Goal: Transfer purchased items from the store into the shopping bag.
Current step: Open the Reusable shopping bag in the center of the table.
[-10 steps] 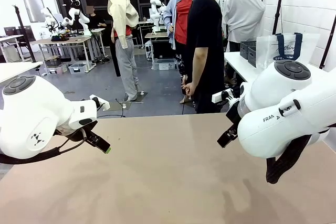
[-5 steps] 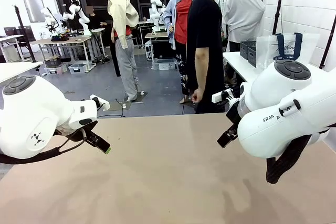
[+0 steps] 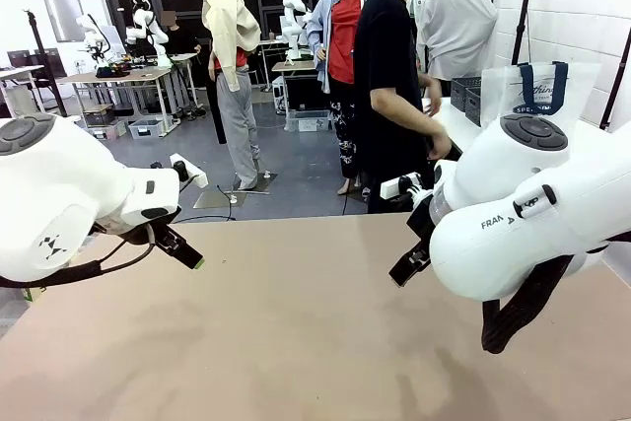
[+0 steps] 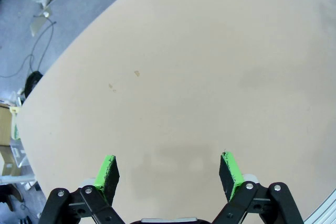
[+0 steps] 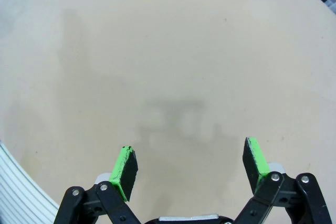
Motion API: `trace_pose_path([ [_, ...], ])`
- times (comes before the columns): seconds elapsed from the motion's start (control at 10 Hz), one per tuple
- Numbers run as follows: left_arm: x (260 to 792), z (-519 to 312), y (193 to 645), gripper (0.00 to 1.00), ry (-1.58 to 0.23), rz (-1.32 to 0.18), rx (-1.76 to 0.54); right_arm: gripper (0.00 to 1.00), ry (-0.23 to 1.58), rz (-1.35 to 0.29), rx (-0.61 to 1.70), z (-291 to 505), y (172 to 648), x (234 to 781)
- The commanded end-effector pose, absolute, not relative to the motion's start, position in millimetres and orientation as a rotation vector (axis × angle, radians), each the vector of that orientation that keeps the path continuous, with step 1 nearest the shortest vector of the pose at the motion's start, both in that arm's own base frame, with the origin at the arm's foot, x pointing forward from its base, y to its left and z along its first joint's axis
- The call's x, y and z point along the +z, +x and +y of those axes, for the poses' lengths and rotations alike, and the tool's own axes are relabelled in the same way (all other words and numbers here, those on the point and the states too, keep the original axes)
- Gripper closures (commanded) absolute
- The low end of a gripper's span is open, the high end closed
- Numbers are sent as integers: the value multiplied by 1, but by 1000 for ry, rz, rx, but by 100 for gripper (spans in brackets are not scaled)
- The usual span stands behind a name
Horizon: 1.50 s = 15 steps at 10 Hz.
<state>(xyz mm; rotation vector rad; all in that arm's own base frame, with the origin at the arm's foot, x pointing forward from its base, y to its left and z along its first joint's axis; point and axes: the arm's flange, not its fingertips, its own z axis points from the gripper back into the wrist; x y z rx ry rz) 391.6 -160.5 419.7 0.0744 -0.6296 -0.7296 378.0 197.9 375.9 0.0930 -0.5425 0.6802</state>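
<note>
Above the bare tan table (image 3: 296, 322) my left gripper (image 4: 168, 169) stands open with nothing between its green pads. My right gripper (image 5: 191, 161) is open too, over bare tabletop. The shopping bag (image 3: 537, 91), clear plastic with navy handles, stands upright on a white side table at the far right, beyond my right arm. Beside it sits the store (image 3: 465, 96), a dark grey lattice basket. The purchased items are out of view. A person in a black shirt (image 3: 389, 76) stands at the table's far edge, one hand (image 3: 439, 145) stretched towards the side table.
My two bulky white arms (image 3: 59, 204) (image 3: 523, 214) hang over the table's left and right sides. Clothed mannequins stand behind the person in black. A white wall bounds the right side.
The person in black has turned and stretched a hand towards the side table. My left arm has risen slightly and my right arm has shifted a little left. Both grippers stay open.
</note>
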Motion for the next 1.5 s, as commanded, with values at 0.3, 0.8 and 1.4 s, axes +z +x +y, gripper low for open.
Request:
trace_pose_path([
  [0.3,410,-164,410,0,185,-716,-710,0,86,-560,681,170,371,388],
  [0.8,407,-164,422,0,273,-789,-741,0,72,-563,691,165,368,389],
  [1.4,423,-144,414,0,234,-759,-755,0,88,-568,655,177,384,393],
])
